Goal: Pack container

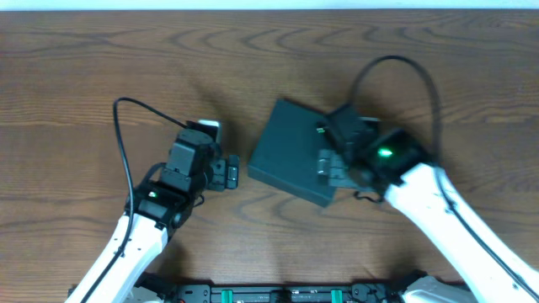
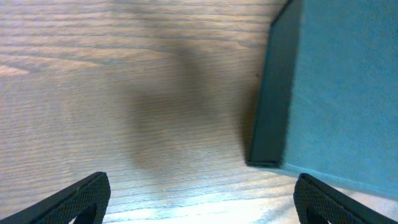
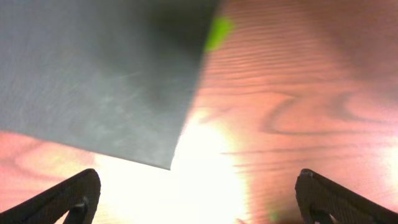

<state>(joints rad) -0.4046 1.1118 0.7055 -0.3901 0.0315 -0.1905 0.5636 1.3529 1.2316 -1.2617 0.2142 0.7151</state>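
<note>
The container (image 1: 290,151), a dark teal-green square box with its lid shut, lies tilted at the middle of the wooden table. It fills the right side of the left wrist view (image 2: 329,87) and the upper left of the right wrist view (image 3: 93,68). My left gripper (image 1: 231,172) is open and empty just left of the box, fingertips low in its wrist view (image 2: 205,199). My right gripper (image 1: 330,162) is open and empty over the box's right edge, fingertips wide apart in its wrist view (image 3: 199,199). No snack packets show.
The brown wooden table (image 1: 84,84) stretches around the box. A black cable (image 1: 126,143) loops from the left arm and another (image 1: 404,71) from the right arm. A bright glare patch lies on the wood under the right gripper (image 3: 205,168).
</note>
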